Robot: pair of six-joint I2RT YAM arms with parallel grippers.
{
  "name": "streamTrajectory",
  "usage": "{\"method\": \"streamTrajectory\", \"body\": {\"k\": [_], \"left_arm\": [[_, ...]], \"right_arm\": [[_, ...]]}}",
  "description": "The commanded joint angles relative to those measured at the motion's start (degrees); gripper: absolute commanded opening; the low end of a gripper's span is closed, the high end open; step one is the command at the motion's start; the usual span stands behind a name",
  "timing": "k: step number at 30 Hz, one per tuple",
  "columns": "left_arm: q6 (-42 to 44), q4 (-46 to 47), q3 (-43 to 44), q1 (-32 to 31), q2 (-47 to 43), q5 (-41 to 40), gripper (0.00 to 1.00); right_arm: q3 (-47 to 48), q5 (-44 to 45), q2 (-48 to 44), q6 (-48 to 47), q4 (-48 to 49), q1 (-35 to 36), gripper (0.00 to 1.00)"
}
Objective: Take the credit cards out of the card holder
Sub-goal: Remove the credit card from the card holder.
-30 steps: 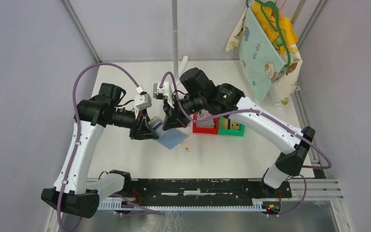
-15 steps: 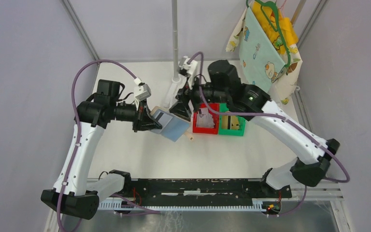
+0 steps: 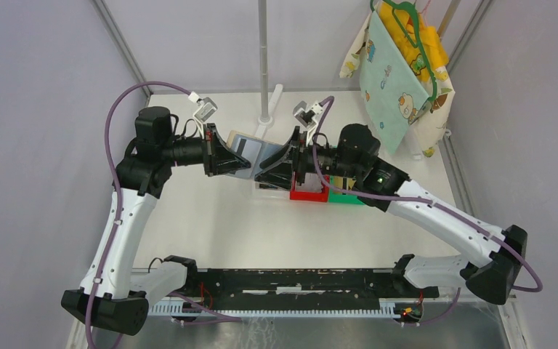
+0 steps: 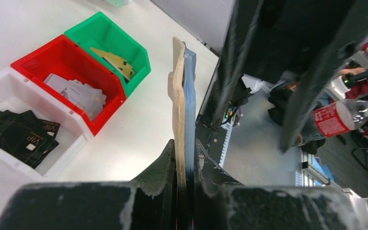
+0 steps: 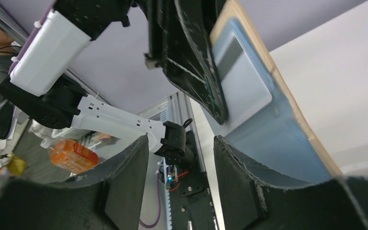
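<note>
Fingers (image 4: 160, 165) of the left gripper (image 4: 184, 151) clamp one edge of the card holder (image 4: 178, 86), held off the worktop (image 4: 139, 120). The right gripper (image 5: 181, 141) stands spread at its other end. Beyond, credit cards (image 4: 21, 139) lie sorted in bins (image 4: 100, 103).

card holder (image 4: 184, 91) base hidden inside left pincer (image 4: 185, 147), white bin (image 4: 14, 93) cropped

Overview, wrist close-ups sharing card holder (image 3: 251, 149)

You got bright, even light; only soft shadows on the table (image 3: 225, 225). Your wrist views were blurry at the near fingers (image 4: 155, 167).
</note>
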Motion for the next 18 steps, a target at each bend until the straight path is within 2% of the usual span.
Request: {"method": "streamTrajectory", "body": {"k": [1, 8, 15, 18], "left_arm": [[-7.59, 5.75, 1.86, -0.07, -0.75, 4.56, 0.02], [-7.49, 5.18, 1.98, -0.03, -1.07, 12.06, 0.02], [-5.72, 3.12, 2.05, -0.01, -0.90, 14.94, 0.02], [-5.55, 2.58, 2.13, 0.01, -0.94, 14.00, 0.02]], "right_arm": [[-2.48, -3.18, 1.31, 8.05, 11.62, -0.35, 0.57], [-3.95, -3.31, 2.67, 10.63, 14.09, -2.21, 0.56], [-3.53, -3.70, 3.98, 12.55, 16.90, -2.60, 0.53], [-4.61, -4.89, 4.74, 16.07, 22.23, -2.60, 0.47]]}}
